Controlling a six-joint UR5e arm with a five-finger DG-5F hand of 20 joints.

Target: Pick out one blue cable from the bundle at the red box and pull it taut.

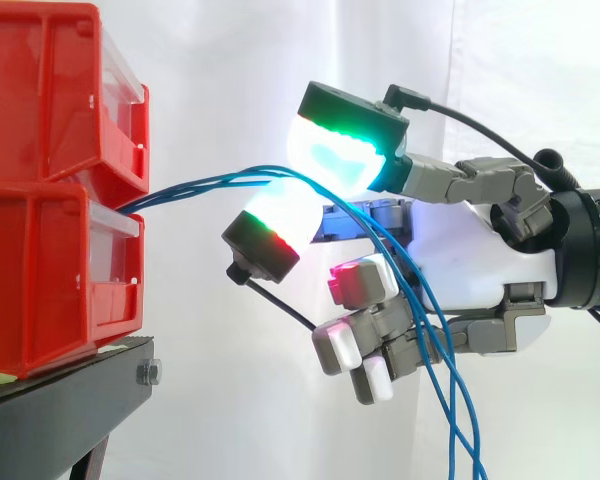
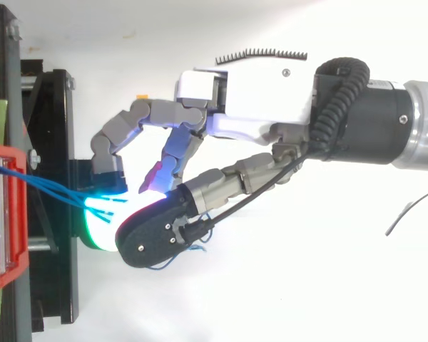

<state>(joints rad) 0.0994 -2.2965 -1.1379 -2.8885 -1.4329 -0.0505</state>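
Blue cables (image 1: 195, 186) come out of the front of the stacked red bins (image 1: 50, 250) at the left of the side view, where the upper bin meets the lower. They run as a close sheaf toward the middle of the frame and pass between two glowing pads (image 1: 335, 150) of the hand (image 1: 490, 255). From there they droop across the lower fingers to the bottom edge, right of centre. The hand pinches them between the upper pad and the lower one; its other fingers are bent inward below and hold nothing that I can see.

The main risk is that several strands sit in the pinch rather than one. At least three lines enter it together, so a pull would tighten the whole sheaf, not a single cable. The slack lengths lying over the lower fingers could snag there and drag. If the pinch is light, the smooth strands may slip through the pads without going taut. A hard pull might also shift the bins on the black stand (image 1: 60, 405).

Where the strands are fixed inside the bins is hidden. In the top view the hand (image 2: 257, 92) covers the pinch, and the glow washes out the blue cables (image 2: 51, 187) just where they reach the pads. Probably several are caught, but I cannot count them. Their free ends are cut off at the bottom edge of the side view.
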